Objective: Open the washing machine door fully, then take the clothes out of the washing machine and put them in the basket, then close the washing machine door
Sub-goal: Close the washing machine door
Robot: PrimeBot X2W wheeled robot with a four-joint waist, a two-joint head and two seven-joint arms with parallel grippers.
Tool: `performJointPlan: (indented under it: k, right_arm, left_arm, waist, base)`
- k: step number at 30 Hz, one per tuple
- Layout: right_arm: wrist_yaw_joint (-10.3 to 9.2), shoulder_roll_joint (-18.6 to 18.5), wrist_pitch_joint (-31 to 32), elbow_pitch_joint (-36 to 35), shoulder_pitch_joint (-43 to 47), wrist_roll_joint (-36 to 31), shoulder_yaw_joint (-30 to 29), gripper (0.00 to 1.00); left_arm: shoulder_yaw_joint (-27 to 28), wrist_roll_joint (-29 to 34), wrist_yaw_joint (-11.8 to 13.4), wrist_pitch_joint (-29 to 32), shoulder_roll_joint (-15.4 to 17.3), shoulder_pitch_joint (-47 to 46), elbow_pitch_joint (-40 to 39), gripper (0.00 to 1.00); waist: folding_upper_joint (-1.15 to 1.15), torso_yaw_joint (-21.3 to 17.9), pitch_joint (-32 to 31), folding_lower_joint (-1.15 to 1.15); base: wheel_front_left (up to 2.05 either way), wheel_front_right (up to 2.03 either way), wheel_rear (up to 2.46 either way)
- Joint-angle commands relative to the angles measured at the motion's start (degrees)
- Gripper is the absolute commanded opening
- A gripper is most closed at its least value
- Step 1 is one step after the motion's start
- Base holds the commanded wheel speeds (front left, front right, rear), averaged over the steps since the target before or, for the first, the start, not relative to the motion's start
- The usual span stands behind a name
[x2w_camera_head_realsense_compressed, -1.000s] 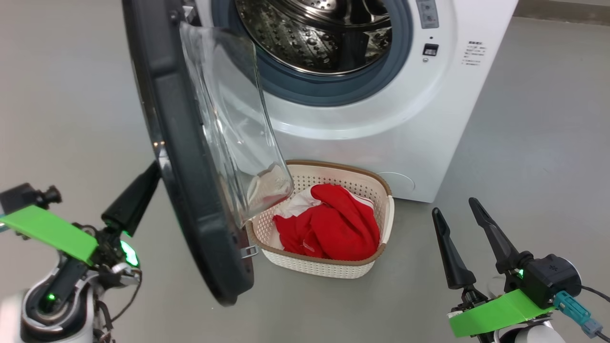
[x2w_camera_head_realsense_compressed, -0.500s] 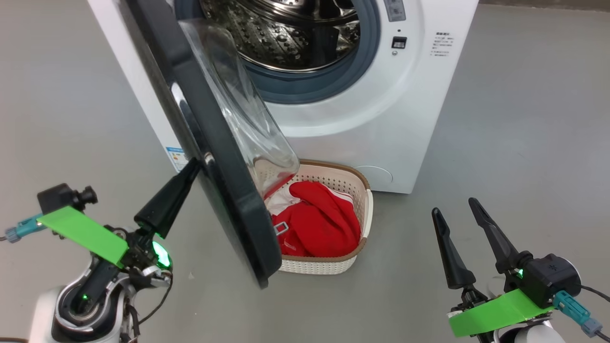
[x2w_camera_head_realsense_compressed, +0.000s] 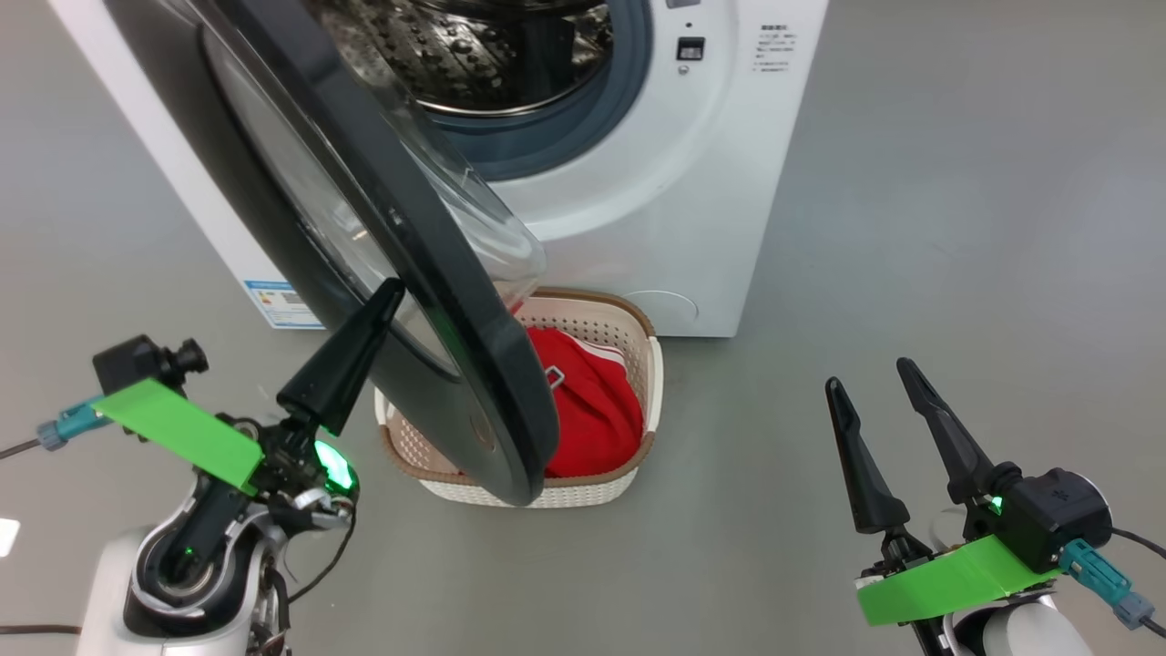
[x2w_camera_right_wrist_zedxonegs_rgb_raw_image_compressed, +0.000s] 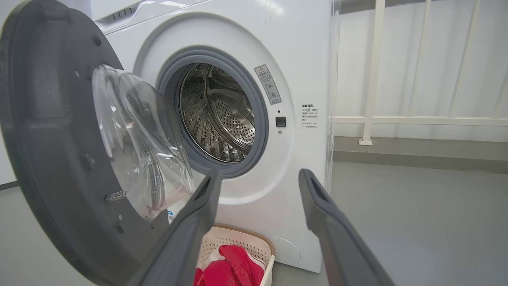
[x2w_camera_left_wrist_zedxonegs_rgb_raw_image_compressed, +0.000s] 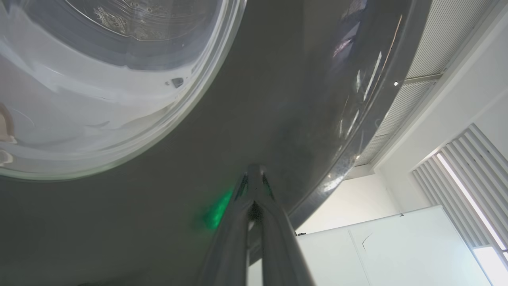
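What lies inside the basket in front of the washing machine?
Red clothes with a white stripe lie in the basket. The door covers its left part, hiding what lies there.

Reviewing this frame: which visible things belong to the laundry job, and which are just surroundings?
Job: washing machine, washing machine door, clothes in the basket, left gripper shut at the door's outer face, right gripper open and empty.
Surroundings: grey floor, white railing.
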Motion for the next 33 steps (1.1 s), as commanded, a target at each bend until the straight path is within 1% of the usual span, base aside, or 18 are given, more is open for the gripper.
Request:
performJointPlan:
  k: [1, 5, 12, 16, 23, 30, 33]
  right_arm:
    - [0.35, -0.18, -0.38, -1.37, -2.15, 0.41, 1.36, 1.00]
    - [0.35, -0.18, -0.38, -1.38, -2.55, 0.40, 1.52, 1.00]
    - [0.35, -0.18, -0.38, -1.34, -3.22, 0.85, 1.58, 1.00]
    - [0.35, -0.18, -0.38, -1.34, -3.58, 1.25, 1.56, 1.00]
    - [0.35, -0.18, -0.38, -1.32, -4.22, 1.88, 1.76, 1.00]
    - [0.35, -0.18, -0.38, -1.29, -4.67, 2.34, 1.97, 1.00]
    - [0.35, -0.18, -0.38, -1.30, -4.90, 2.45, 1.98, 1.00]
  left_arm:
    - [0.99, -0.35, -0.80, -0.39, 0.85, -2.41, -1.41, 0.00]
    - [0.38, -0.29, -0.81, -2.82, 0.85, -3.70, -0.43, 0.00]
    - [-1.69, -2.20, -1.11, -5.40, 0.85, -6.38, 1.16, 0.00]
    - [-2.62, -2.44, -0.93, -6.97, 0.85, -8.36, 2.69, 0.00]
    - [-3.96, -3.35, -0.37, -9.42, 0.85, -11.87, 6.05, 0.00]
    - [-4.17, -3.21, -0.82, -11.04, 0.85, -15.82, 9.88, 0.00]
    - [-3.88, -4.11, -1.09, -11.61, 0.85, -17.52, 11.38, 0.00]
  waist:
    - [0.00, -1.17, 0.80, 0.00]
    - [0.00, -2.74, 1.52, 0.00]
    - [0.00, -5.39, 2.70, 0.00]
    - [0.00, -7.18, 3.36, 0.00]
    - [0.00, -8.99, 4.08, 0.00]
    - [0.00, -10.95, 4.81, 0.00]
    - [0.00, -11.89, 5.31, 0.00]
  base:
    - [0.00, 0.00, 0.00]
    - [0.00, 0.00, 0.00]
    - [0.00, 0.00, 0.00]
    - [0.00, 0.00, 0.00]
    - [0.00, 0.00, 0.00]
    - [0.00, 0.00, 0.00]
    - [0.00, 0.00, 0.00]
